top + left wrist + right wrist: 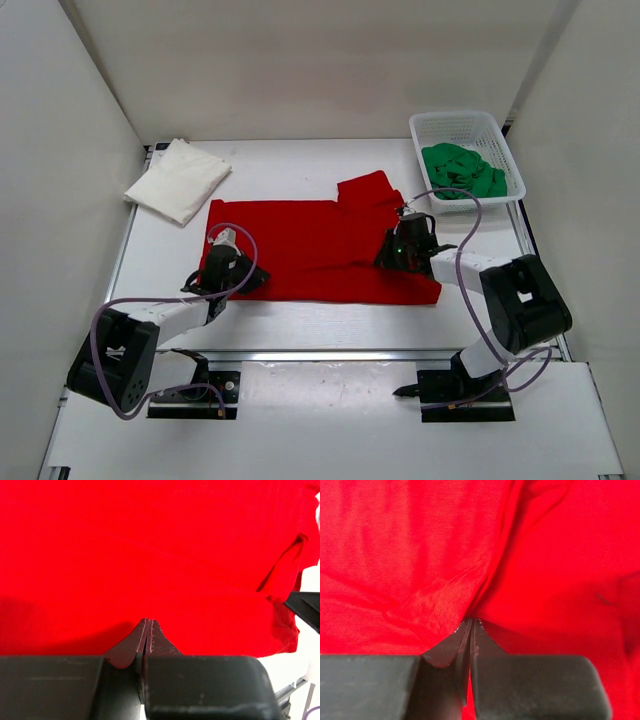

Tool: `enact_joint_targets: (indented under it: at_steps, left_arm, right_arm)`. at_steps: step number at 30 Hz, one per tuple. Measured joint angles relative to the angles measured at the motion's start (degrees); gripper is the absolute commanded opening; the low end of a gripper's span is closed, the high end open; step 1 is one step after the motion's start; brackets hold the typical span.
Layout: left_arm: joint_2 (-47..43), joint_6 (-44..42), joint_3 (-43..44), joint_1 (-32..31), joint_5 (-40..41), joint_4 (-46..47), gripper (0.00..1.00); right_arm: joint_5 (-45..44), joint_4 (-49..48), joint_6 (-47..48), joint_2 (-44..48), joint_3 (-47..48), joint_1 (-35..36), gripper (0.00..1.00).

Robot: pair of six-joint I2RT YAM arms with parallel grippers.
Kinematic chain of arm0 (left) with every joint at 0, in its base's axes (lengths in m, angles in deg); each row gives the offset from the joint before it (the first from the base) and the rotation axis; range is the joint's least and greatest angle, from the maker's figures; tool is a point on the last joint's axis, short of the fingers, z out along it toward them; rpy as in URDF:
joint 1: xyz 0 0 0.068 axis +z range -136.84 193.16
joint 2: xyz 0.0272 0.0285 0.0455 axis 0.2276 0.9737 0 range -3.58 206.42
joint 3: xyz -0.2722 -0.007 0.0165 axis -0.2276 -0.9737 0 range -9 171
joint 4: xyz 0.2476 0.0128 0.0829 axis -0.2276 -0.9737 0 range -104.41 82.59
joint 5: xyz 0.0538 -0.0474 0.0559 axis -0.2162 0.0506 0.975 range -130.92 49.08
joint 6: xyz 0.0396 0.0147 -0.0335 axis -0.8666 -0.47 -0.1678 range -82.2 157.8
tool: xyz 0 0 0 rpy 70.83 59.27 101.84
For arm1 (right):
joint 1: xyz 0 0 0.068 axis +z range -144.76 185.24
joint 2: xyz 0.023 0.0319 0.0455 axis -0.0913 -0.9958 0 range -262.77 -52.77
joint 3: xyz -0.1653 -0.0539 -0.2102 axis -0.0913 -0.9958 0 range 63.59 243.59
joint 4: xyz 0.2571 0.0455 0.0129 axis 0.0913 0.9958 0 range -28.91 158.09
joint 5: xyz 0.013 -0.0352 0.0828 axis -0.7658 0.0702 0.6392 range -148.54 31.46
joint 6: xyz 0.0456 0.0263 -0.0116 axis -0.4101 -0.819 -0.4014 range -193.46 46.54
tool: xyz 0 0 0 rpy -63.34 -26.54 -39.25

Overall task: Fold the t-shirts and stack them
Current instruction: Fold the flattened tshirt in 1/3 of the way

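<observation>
A: Where is the red shirt [320,250] lying?

B: It is lying spread out across the middle of the table [300,330], with one sleeve sticking out toward the far right.

A: And what is the left gripper [222,240] doing?

B: It is sitting low at the shirt's left edge. Its jaws are pressing together with only a thin slit between them, and the tips are just above the red cloth.

A: Is the right gripper [405,228] doing the same?

B: Not quite. It is resting on the shirt's right part, just below that sleeve, with its jaws squeezed narrow. The cloth is puckering into folds right at the tips (a sliver of red is also showing between the fingers), so it is pinching the red shirt.

A: Where are the other shirts sitting?

B: The white shirt [178,180] is lying folded at the far left corner of the table, just apart from the red one. The green shirt [462,172] is lying bunched up inside the basket [440,125] at the far right corner.
</observation>
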Motion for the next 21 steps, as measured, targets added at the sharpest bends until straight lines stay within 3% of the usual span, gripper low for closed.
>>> enact_joint_targets:
  at_steps: [9, 15, 21]
  left_arm:
    - [-0.35, 1.27, -2.82, 0.66, -1.05, 1.95, 0.09]
    - [-2.32, 1.51, -2.8, -1.18, -0.33, 1.88, 0.1]
    - [-1.51, 1.7, -1.92, -6.73, 1.73, 1.79, 0.11]
  right_arm:
    - [7.8, -6.21, -3.98, -4.79, 2.34, -0.24, 0.0]
    - [17.84, -12.09, -10.25, -12.79, 13.55, -3.52, 0.0]
    - [15.76, -12.07, -9.75, -1.11, 5.14, -4.04, 0.0]
